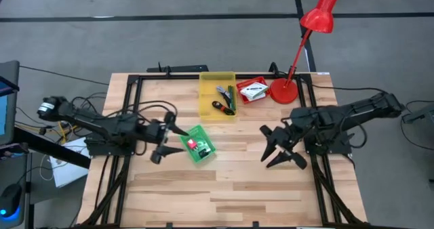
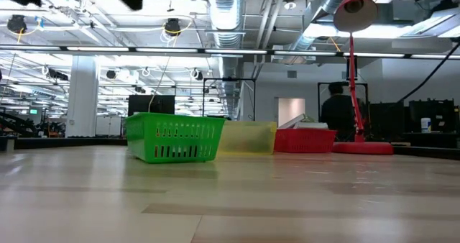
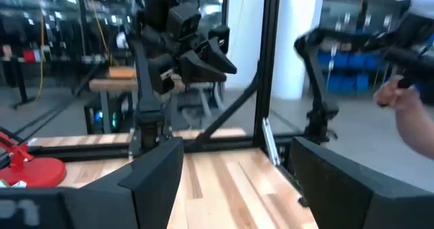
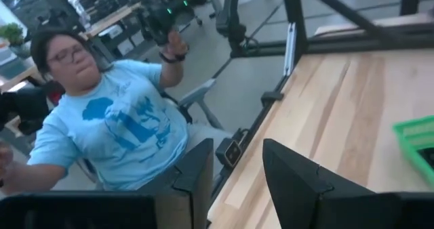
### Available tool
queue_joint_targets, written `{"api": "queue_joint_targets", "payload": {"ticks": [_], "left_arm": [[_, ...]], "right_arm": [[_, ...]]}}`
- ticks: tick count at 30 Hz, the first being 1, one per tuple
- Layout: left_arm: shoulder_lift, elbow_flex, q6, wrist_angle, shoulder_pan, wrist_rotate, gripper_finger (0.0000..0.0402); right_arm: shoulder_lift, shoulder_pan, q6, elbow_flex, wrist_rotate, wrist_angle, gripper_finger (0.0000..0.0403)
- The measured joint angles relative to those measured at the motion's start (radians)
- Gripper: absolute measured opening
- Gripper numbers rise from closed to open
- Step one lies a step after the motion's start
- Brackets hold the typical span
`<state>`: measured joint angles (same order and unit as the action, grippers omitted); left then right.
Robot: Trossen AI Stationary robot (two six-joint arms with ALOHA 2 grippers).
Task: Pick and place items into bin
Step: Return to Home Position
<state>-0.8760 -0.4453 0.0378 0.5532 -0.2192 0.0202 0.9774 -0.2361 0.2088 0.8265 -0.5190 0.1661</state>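
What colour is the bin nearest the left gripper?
Green; the bin shows best in the high view.

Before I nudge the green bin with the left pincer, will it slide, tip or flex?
It probably slides easily: the green bin is slotted plastic, looks light, and sits on a smooth wood table. Tipping seems unlikely, since it is wider than tall. Its thin walls may flex under the left pincer.

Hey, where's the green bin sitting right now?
In the high view the green bin sits slightly left of the table's middle, just beside the left gripper; the yellow bin is its nearest bin, farther back toward the red lamp.
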Motion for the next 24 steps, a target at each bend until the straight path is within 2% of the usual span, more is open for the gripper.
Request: {"api": "queue_joint_targets", "payload": {"ticks": [4, 10, 18, 24], "left_arm": [[0.108, 0.168, 0.031, 0.148, 0.0, -0.004, 0.0267], [0.229, 0.324, 0.091, 0.223, 0.0, -0.006, 0.0267], [0.313, 0.429, 0.108, 0.261, -0.039, -0.012, 0.0267], [0.314, 0.434, 0.104, 0.272, -0.078, -0.03, 0.0267]], "right_arm": [[-0.058, 0.031, 0.0, 0.0, 0.0, 0.029, 0.0123], [-0.151, 0.086, 0.0, 0.0, 0.0, 0.098, 0.0123], [-0.285, 0.155, -0.036, -0.009, 0.0, 0.17, 0.0123], [-0.435, 0.204, -0.042, -0.153, -0.001, 0.095, 0.0123]]}}
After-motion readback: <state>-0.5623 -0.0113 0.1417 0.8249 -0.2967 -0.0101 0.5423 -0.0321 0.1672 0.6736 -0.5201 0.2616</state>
